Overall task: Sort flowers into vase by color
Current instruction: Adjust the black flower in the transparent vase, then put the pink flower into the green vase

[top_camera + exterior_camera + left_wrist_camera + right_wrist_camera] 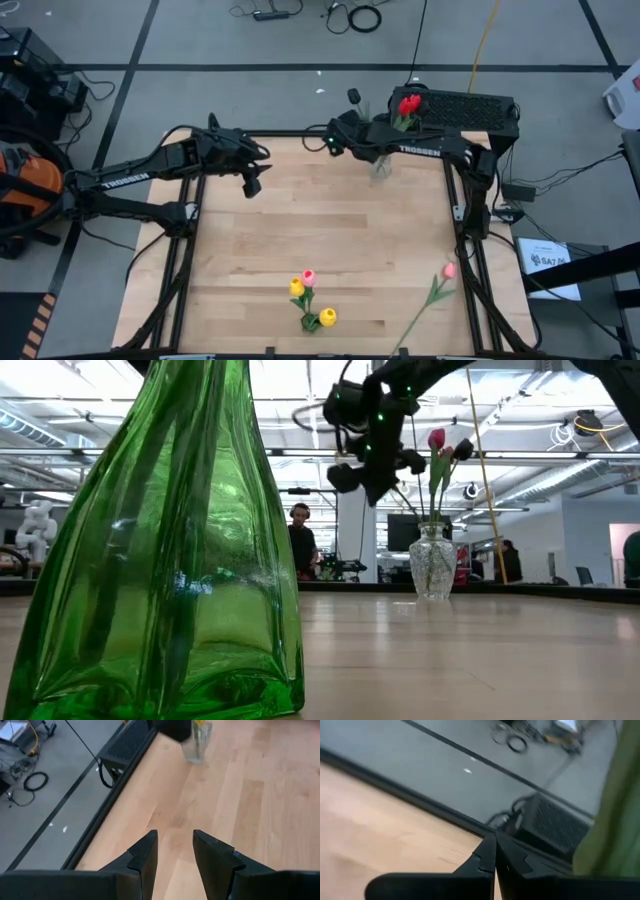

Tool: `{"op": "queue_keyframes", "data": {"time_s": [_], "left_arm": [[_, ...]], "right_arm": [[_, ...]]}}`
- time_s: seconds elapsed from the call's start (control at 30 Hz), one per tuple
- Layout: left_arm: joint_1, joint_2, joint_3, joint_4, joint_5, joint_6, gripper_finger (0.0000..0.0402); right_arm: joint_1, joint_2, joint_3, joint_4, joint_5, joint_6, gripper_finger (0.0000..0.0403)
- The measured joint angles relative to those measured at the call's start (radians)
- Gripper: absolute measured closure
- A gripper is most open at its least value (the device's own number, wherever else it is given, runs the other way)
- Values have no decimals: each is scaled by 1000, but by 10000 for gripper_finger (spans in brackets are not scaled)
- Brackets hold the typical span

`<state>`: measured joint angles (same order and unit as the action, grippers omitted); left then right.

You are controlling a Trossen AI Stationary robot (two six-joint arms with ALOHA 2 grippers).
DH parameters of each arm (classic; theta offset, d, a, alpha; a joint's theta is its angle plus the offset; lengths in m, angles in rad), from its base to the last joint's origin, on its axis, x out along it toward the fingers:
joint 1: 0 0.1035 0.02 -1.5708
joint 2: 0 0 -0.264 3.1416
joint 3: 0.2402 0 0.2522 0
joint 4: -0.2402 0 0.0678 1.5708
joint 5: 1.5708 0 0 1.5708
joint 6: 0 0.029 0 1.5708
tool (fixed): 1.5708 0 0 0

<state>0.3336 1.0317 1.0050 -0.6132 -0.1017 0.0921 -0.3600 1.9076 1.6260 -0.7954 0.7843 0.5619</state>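
Observation:
A clear glass vase [382, 165] stands at the table's far edge and holds red tulips [408, 105] and a black one [353, 97]; it also shows in the low view [433, 563]. A green glass vase [310, 322] near the front edge holds two yellow tulips [297, 287] and a pink one [309, 277]. Another pink tulip [437, 288] lies flat on the table at the front right. My right gripper [495, 852] is shut and empty, in the air just left of the clear vase [325, 142]. My left gripper [175, 850] is open and empty above the far left of the table [252, 183].
The green vase fills the left of the low view [170, 560]. A green leaf [615, 810] hangs close beside my right wrist camera. The table's middle [320, 230] is bare wood. A black box [465, 108] sits behind the far right corner.

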Motion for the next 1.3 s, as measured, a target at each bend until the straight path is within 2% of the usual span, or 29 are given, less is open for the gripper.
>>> {"op": "queue_keyframes", "data": {"time_s": [0.07,0.2,0.3,0.5,0.77,0.9,1.0,1.07,1.17,1.3], "left_arm": [[0,0,0,-30,0,-1,269],[0,0,0,-76,0,-6,269],[0,0,0,-87,1,-4,269],[0,0,0,-73,1,19,269],[0,0,0,-30,1,72,269],[1,12,0,35,16,81,269],[18,48,0,74,125,98,269],[35,90,0,107,170,103,269],[64,171,0,163,177,135,269],[101,281,20,276,230,158,269]], "right_arm": [[-17,1,0,-50,25,66,403],[-5,-16,-1,-142,178,132,403],[23,-59,-1,-204,252,199,403],[75,-129,-1,-287,290,291,403],[149,-208,-1,-292,277,292,403],[189,-281,-1,-341,167,289,403],[216,-352,-1,-412,58,308,403],[232,-401,-1,-482,-19,348,403],[255,-456,-1,-617,-140,425,403],[305,-505,-30,-751,-234,513,403]]}}
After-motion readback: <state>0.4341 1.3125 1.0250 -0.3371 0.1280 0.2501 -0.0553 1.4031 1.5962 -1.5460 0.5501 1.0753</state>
